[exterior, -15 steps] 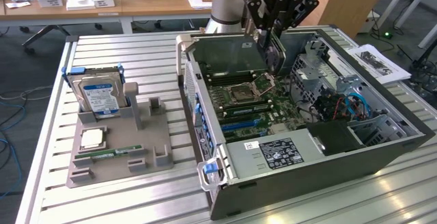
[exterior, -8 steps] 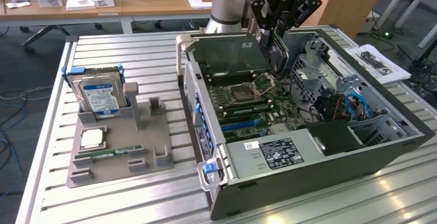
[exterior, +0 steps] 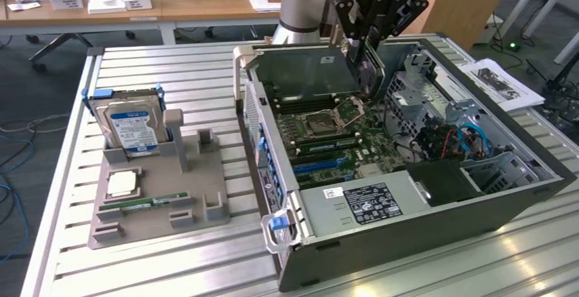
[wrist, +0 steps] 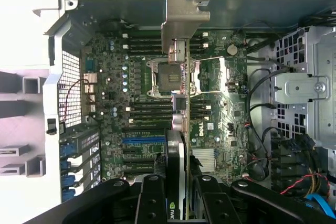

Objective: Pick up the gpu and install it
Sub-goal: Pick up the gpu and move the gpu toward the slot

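Gripper [wrist: 181,190] is clamped on the gpu [wrist: 179,150], which is held edge-on with its pale bracket end away from the fingers. Pick-up looks done. The gpu hangs over the motherboard [wrist: 136,103] inside the open computer case [exterior: 506,195], near the CPU socket and apart from the blue slot [wrist: 143,140]. It does not look seated, so the install is left. Hard drive [exterior: 131,127] sits in the grey holder [exterior: 154,222].
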You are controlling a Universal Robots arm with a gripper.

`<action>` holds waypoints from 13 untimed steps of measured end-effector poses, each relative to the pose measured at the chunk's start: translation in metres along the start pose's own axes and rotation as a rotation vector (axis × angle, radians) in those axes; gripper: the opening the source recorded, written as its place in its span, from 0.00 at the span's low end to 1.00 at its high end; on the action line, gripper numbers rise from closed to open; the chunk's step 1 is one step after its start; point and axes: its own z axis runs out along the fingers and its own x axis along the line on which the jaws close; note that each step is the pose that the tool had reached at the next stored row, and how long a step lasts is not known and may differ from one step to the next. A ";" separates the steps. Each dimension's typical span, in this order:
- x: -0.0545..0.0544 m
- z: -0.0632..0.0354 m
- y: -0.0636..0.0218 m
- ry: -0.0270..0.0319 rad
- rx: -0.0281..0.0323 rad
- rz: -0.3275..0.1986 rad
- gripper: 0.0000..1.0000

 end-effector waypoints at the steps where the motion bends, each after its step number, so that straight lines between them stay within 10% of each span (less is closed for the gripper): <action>1: 0.000 0.0000 0.0000 0.0000 0.0000 0.000 0.27; 13: -0.002 0.0001 0.0001 0.0000 0.0000 0.000 0.27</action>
